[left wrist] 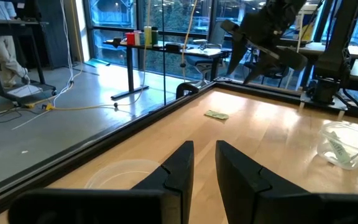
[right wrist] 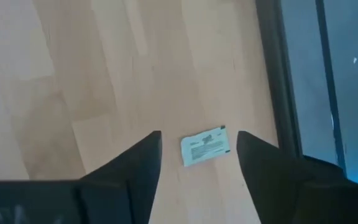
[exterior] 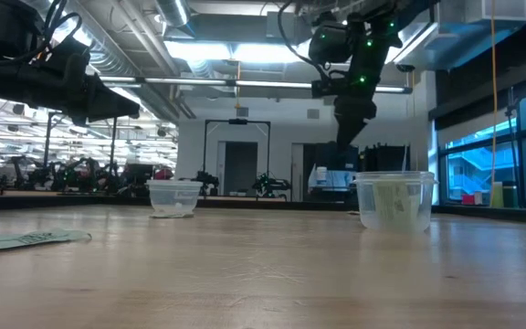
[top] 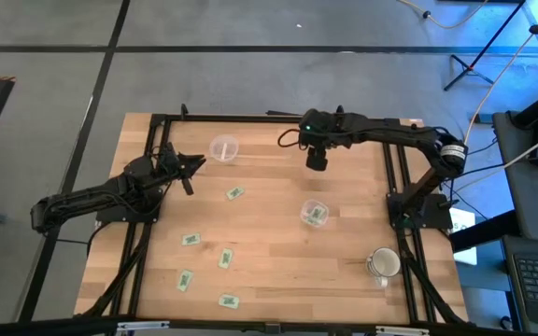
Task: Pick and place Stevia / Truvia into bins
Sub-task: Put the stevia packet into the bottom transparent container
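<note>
Right tool (right wrist: 197,158), fingers spread and empty, hovers over a light green paper packet (right wrist: 205,146) at the tabletop's far edge; one packet sits in the right clear plastic cup (top: 316,214), six remain loose. Left tool (top: 192,166) idles narrowly parted beside the left clear cup (top: 223,148), apparently empty.

left end effector (left wrist: 204,163): narrow gap | right end effector (right wrist: 197,155): spread, raised
</note>
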Available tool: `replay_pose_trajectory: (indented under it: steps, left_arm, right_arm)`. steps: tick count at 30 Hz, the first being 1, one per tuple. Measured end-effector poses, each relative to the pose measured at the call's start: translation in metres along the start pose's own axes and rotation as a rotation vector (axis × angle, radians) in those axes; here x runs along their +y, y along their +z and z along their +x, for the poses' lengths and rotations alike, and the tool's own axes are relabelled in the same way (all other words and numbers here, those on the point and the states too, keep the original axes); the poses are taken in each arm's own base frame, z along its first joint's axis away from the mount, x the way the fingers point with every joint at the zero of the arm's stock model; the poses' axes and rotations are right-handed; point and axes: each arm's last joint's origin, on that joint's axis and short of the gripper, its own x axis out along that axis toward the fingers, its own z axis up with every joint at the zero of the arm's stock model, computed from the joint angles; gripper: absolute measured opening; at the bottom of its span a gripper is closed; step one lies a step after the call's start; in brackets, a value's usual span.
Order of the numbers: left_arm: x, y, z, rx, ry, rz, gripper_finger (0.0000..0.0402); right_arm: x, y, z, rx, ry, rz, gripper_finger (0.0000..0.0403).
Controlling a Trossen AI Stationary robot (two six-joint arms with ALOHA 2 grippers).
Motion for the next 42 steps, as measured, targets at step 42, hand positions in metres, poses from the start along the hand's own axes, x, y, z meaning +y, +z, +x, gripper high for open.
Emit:
replay_pose_trajectory:
  steps: [42]
  left_arm:
    - [0.0, -0.003, 0.0, 0.033, 0.003, 0.006, 0.0063]
  right_arm:
    - [-0.013, -0.02, 0.095, 0.275, 0.085, 0.008, 0.0185]
